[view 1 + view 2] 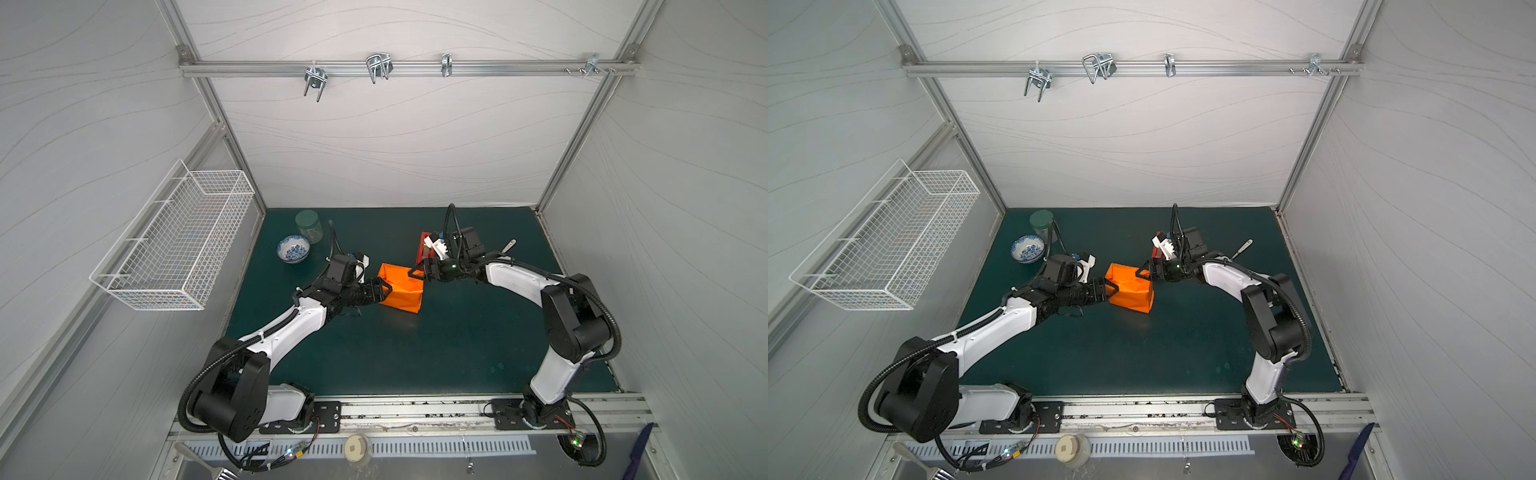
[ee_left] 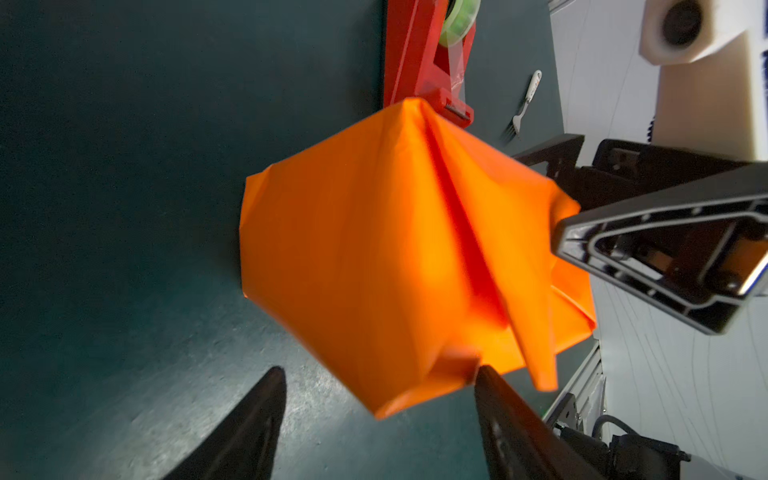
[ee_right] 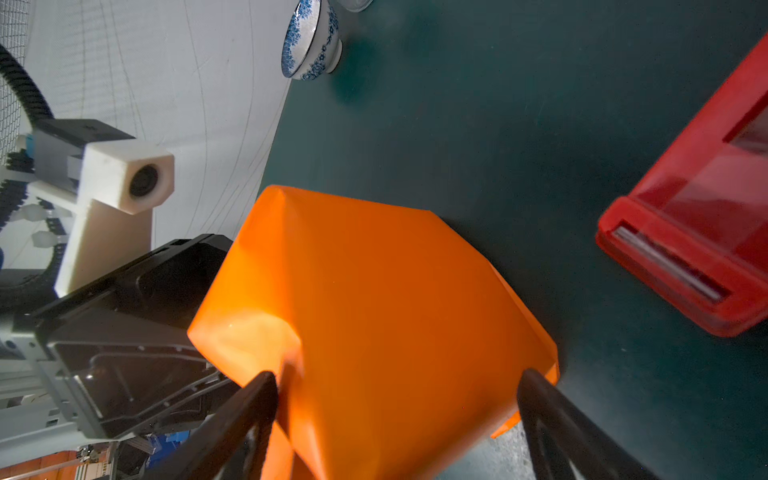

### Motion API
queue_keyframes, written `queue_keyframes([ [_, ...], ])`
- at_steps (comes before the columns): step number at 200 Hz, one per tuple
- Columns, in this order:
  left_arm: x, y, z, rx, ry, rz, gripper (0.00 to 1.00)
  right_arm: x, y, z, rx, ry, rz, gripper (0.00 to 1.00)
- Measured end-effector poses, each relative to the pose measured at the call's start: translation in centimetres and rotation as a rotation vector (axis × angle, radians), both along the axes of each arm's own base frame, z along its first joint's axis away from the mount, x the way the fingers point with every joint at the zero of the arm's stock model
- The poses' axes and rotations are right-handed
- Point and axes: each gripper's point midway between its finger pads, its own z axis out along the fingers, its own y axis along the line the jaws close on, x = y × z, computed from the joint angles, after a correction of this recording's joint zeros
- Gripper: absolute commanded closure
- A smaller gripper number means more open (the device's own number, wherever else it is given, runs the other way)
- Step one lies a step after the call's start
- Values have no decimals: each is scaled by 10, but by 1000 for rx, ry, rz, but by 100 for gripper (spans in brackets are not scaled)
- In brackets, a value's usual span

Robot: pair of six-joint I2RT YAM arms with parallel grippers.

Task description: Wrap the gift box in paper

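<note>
The orange paper (image 1: 401, 291) is folded into a blocky parcel standing on the green mat (image 1: 415, 353) in both top views; the gift box is hidden inside it. My left gripper (image 1: 384, 291) is at the parcel's left side, open. In the left wrist view one of its fingertips (image 2: 484, 374) touches a lower paper corner (image 2: 415, 390), and the other fingertip stands free over the mat. My right gripper (image 1: 417, 272) is at the parcel's far right corner, open wide. In the right wrist view the right gripper (image 3: 397, 374) has its fingers straddling the paper (image 3: 374, 311).
A red tape dispenser (image 1: 424, 249) lies just behind the parcel, under the right wrist. A blue-patterned bowl (image 1: 293, 248) and a green-lidded jar (image 1: 308, 225) stand at the back left. A fork (image 1: 508, 246) lies at the back right. A wire basket (image 1: 174, 237) hangs on the left wall.
</note>
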Motion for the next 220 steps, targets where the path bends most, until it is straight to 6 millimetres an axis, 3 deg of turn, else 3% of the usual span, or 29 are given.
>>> queue_keyframes([
  [43,12,11,34,-40,-71,56,20,-5,-2,-9,-8,30,-5,11],
  [80,37,5,52,-47,-88,66,21,-4,-2,-9,-1,30,-10,12],
  [108,55,-3,32,-22,-35,47,23,-4,-2,-9,0,30,-12,12],
  [150,40,-5,-8,-12,69,7,24,-4,-2,-9,-1,31,-13,12],
  [184,39,-9,-10,-35,50,-17,25,0,-2,-4,-6,32,-22,11],
  [220,45,-10,-12,-41,20,-23,26,14,-6,21,26,14,-61,13],
])
